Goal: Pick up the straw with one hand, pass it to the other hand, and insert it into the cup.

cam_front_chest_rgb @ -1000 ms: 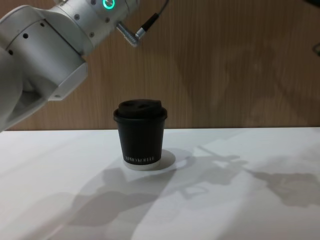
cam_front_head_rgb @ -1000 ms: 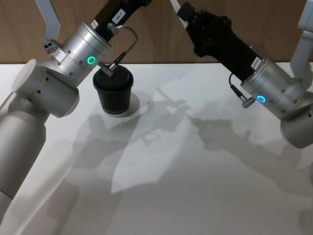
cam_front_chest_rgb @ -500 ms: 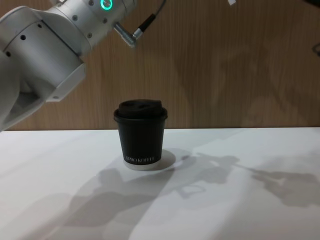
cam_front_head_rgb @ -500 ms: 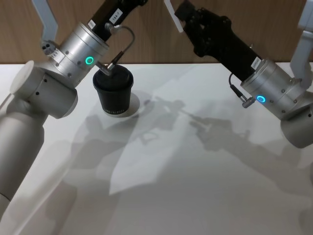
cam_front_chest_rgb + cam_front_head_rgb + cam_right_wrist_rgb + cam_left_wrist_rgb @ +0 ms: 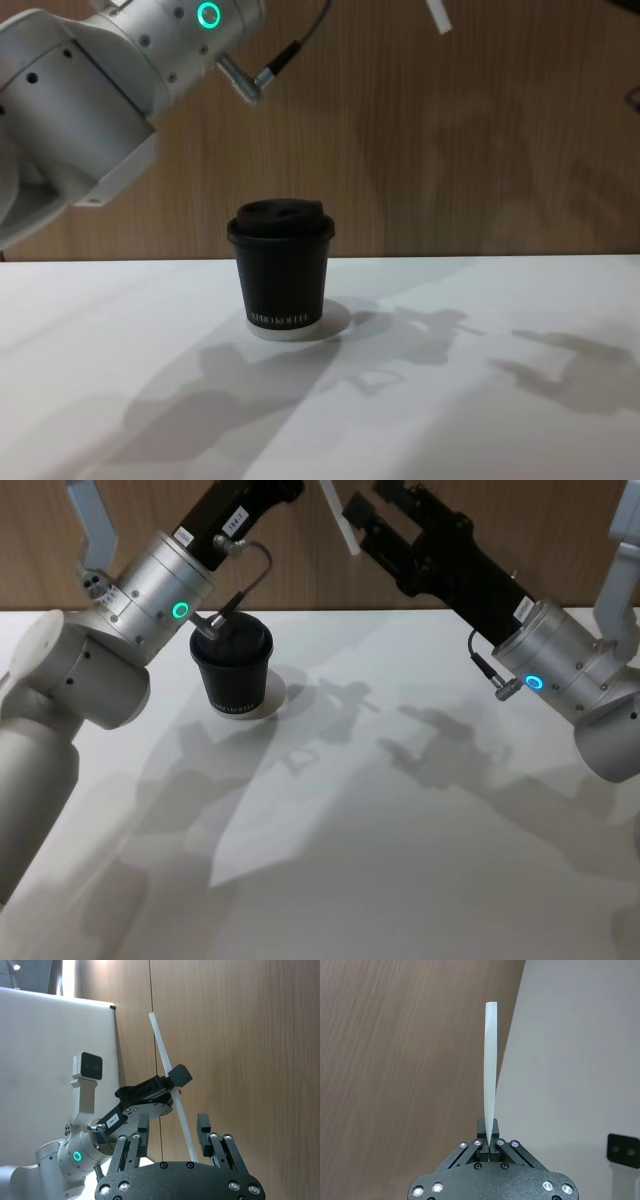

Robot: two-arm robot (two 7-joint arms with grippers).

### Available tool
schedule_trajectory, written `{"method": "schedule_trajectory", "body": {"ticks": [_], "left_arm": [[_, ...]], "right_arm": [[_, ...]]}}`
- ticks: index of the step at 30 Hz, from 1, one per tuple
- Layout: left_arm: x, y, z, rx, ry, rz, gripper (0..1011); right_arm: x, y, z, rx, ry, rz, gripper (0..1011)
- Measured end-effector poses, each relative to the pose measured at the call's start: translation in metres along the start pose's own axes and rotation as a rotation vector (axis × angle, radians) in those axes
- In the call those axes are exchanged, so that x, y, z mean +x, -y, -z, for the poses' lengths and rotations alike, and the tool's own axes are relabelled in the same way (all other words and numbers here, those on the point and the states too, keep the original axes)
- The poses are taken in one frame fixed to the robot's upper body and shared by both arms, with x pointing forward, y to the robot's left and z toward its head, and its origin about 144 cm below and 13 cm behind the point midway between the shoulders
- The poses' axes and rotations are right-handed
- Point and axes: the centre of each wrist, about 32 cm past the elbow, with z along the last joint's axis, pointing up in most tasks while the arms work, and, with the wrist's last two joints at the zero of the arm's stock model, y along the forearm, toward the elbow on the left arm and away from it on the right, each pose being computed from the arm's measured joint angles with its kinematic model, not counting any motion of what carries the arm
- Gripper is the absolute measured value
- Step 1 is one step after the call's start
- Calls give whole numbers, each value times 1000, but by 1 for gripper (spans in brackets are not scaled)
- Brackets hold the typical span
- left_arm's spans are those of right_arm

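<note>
Left gripper [image 5: 489, 1134] fingers clamped on straw [image 5: 490, 1070] (held aloft); right gripper [image 5: 173, 1122] fingers apart beside it; cup [image 5: 283, 265] on counter [image 5: 450, 420].

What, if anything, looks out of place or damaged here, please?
Nothing stands out. The lidded cup stands upright, nothing spilled; the straw is straight, clamped in the left tool, and the right tool is open beside it.

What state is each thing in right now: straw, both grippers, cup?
straw: held in the air near its middle, not in the cup.
left gripper: raised, jaws shut on the straw.
right gripper: raised, jaws open, with the straw running between them in the right wrist view.
cup: upright on the table, lid on, no straw in it.
</note>
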Motion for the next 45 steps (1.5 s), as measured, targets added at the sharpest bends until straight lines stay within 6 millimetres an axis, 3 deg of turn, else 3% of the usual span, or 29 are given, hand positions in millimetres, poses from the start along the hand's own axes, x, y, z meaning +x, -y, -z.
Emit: {"method": "schedule_trajectory", "body": {"ticks": [5,15,29,45], "left_arm": [[-5,-4,-5,36,59,-41,7],[-19,-14,-19,124,201,-118,6],[-39,-31,-41,268,398,-236,7],[-38,-47,-52,352,454,-330,6]], "right_arm": [[0,0,0,0,0,0,749],[0,0,0,0,0,0,998],[0,0,0,0,0,0,1001],[0,0,0,0,0,0,1001]]}}
